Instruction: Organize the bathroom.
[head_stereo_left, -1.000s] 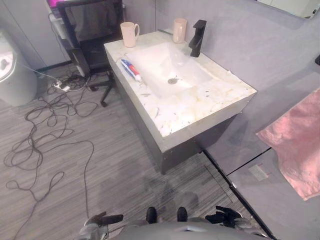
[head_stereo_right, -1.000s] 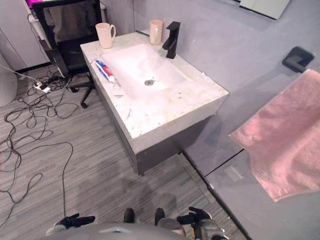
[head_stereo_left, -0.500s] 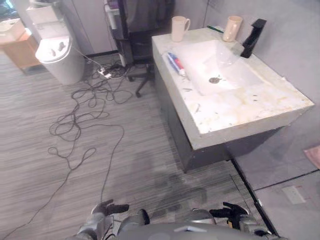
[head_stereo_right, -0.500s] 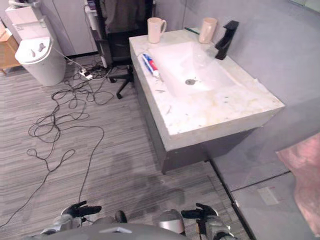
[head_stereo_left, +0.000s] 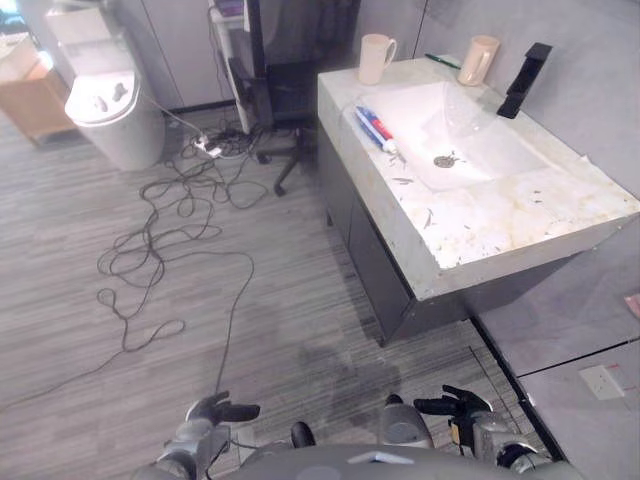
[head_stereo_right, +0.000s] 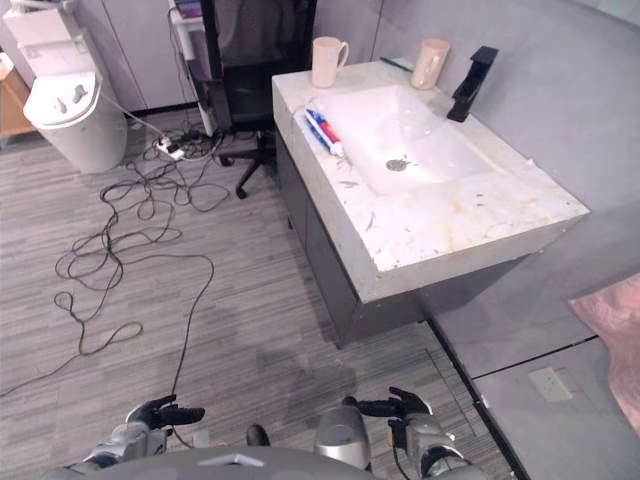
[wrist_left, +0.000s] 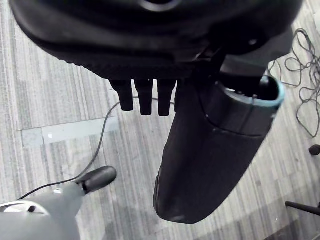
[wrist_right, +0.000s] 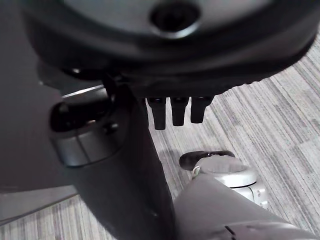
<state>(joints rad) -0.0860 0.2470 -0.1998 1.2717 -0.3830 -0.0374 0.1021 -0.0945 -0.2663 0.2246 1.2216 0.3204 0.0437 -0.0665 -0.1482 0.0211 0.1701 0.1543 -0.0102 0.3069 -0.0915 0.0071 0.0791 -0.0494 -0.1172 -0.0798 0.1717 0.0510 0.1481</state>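
A blue, red and white toothpaste tube (head_stereo_left: 377, 128) lies on the marble counter (head_stereo_left: 500, 215), just left of the white basin (head_stereo_left: 455, 135). Two cream mugs stand at the counter's back: one at the left corner (head_stereo_left: 375, 58), one (head_stereo_left: 480, 60) beside the black faucet (head_stereo_left: 526, 78). A thin green item (head_stereo_left: 441, 61) lies between the mugs. My left hand (head_stereo_left: 210, 415) and right hand (head_stereo_left: 460, 408) hang low over the floor, far from the counter. Both are open and hold nothing, with straight fingers (wrist_left: 141, 100) in the left wrist view and fingers (wrist_right: 175, 112) in the right wrist view.
A white toilet (head_stereo_left: 105, 120) stands at the back left. A black office chair (head_stereo_left: 285, 60) sits against the counter's left end. Black cables (head_stereo_left: 160, 250) sprawl over the grey plank floor. A pink towel (head_stereo_right: 612, 330) hangs at the right wall.
The whole picture has shifted: the camera turned left, bringing the whole toilet and more floor into view and sliding the towel to the right edge. Both hands stay low and open.
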